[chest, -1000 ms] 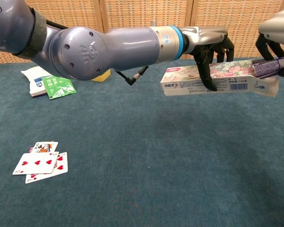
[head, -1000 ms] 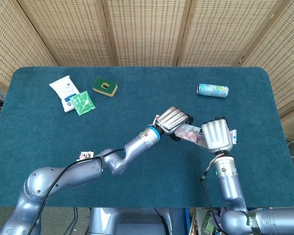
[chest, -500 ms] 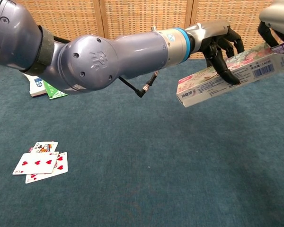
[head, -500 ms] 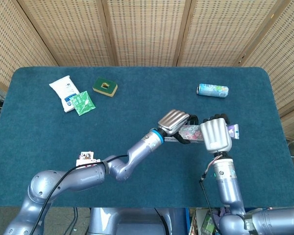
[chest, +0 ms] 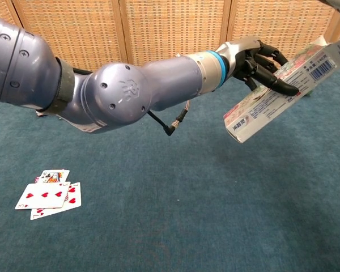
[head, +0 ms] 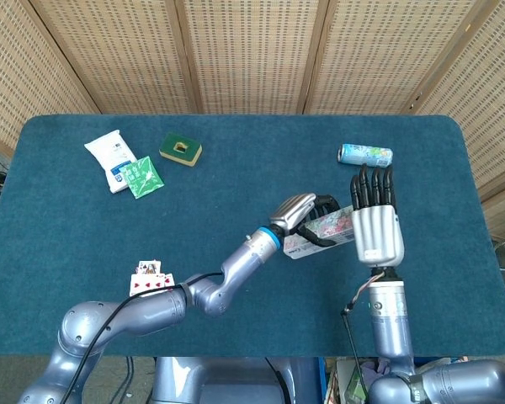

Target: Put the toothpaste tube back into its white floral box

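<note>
The dark fingers [chest: 267, 67] of the left hand [head: 301, 212] are wrapping around the white floral box [chest: 280, 90] and are gripping it above the counter [head: 236, 278]; in the chest view the box is tilting, with its barcode end higher at the right and its other end lower. The right hand [head: 376, 223] is staying just beside the box on its right side; its fingers [head: 373, 187] are stretching out straight and close together, pointing away from the robot, and they are holding nothing. The toothpaste tube is not showing clearly in either view, so I cannot tell where it is lying. Farther out on the counter, a small can [head: 364, 155] is lying on its side near the far right edge; a green sponge [head: 180, 150], a white packet [head: 109, 158] and a green sachet [head: 142, 178] are lying at the far left; some playing cards [chest: 46, 194] are lying face up near the left arm.
</note>
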Controlling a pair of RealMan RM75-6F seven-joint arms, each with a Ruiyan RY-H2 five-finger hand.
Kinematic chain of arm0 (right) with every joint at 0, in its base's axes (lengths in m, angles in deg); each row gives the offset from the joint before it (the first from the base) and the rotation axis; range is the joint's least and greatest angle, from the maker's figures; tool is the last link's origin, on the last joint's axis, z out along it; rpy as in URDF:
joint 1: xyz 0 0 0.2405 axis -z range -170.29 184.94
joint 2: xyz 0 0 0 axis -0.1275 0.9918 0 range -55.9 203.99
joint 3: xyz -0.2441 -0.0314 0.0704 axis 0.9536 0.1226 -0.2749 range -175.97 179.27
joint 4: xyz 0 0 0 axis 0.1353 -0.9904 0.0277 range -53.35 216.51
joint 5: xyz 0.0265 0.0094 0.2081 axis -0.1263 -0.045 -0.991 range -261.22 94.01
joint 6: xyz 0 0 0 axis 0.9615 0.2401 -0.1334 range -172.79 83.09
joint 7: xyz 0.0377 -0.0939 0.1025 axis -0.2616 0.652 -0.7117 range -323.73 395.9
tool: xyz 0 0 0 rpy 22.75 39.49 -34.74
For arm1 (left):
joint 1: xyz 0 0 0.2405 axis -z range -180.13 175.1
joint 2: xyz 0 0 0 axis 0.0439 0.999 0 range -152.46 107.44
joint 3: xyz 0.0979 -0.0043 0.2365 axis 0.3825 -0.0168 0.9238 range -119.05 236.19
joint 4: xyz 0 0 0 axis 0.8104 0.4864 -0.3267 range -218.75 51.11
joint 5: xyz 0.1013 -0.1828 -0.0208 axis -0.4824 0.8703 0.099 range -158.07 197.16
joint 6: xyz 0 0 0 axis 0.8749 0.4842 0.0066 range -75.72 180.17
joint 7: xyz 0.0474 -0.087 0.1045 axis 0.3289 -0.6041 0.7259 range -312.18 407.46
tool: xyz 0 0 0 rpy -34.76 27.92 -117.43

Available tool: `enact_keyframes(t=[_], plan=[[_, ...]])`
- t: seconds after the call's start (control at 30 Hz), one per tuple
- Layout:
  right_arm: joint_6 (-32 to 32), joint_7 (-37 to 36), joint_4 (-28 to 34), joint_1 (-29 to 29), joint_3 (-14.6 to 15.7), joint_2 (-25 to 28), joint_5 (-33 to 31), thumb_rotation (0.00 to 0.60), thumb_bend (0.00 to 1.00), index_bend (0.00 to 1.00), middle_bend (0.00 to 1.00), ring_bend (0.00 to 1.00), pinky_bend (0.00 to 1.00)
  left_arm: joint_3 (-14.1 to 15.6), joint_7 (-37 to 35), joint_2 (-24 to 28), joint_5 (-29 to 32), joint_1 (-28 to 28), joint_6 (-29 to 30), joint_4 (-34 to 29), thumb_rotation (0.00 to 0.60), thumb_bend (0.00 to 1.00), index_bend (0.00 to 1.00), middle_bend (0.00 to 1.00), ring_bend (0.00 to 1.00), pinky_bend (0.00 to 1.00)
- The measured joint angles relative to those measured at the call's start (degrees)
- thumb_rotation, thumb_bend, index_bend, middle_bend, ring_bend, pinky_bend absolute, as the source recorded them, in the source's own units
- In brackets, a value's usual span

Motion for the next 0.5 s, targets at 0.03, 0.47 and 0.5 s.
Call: enact_keyframes(t=[0.03, 0.47, 0.5], plan=[[0.0, -0.8, -0.4, 0.2, 0.0, 0.3, 0.8, 0.600, 0.13, 0.00, 0.00, 0.00, 0.00, -0.1, -1.6, -0.5, -0.9, -0.1, 0.4, 0.7, 0.600, 0.21, 0.55, 0.50, 0.45, 0.46], [-3.3, -17.9, -8.0, 6.3, -2.3, 10.2, 3.7, 0.600, 0.11, 0.00, 0.00, 0.00, 0.00, 1.0, -21.1, -6.4, -13.1, -1.2, 13.2, 12.8, 0.600, 0.20, 0.56, 0.50, 0.45, 0.46], [-4.8, -20.1, -9.0, 6.9, -2.6, 10.9, 3.3, 0.600, 0.10, 0.00, 0.00, 0.00, 0.00, 1.8, -21.1, -6.2, -13.9, -1.4, 13.5, 12.9, 0.600, 0.21, 0.56, 0.50, 0.45, 0.46]])
